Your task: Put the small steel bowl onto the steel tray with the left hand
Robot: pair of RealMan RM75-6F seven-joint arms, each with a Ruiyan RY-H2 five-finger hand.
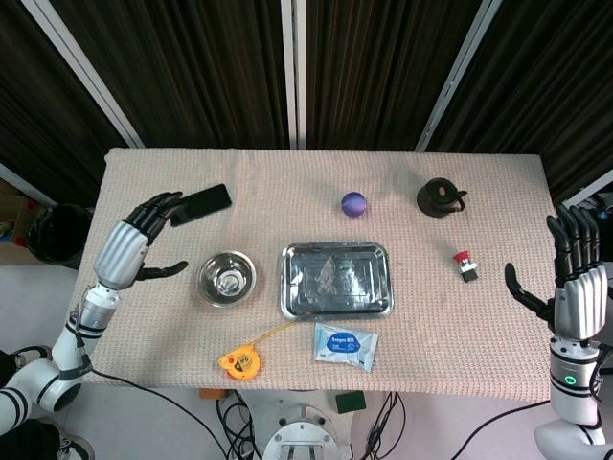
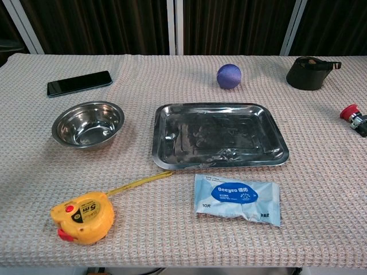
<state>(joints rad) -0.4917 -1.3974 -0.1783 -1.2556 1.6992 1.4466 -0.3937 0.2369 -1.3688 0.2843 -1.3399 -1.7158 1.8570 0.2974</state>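
Your left hand [image 1: 134,244] hovers with fingers [image 1: 161,206] wide, holding nothing; the bowl [image 1: 227,278] sits just beyond them, and its slick rim may slip toward the tray [image 1: 336,279]

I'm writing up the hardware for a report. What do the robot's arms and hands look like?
Both hands have silver-grey metallic backs and black segmented fingers. The left hand sits on a white arm with a black band at the wrist and a rounded white joint lower down. The right hand sits on a white cylindrical forearm bearing a small green ring light. No sleeves show, but loose cables on the arms do. The chest view shows only a bit of the left hand.
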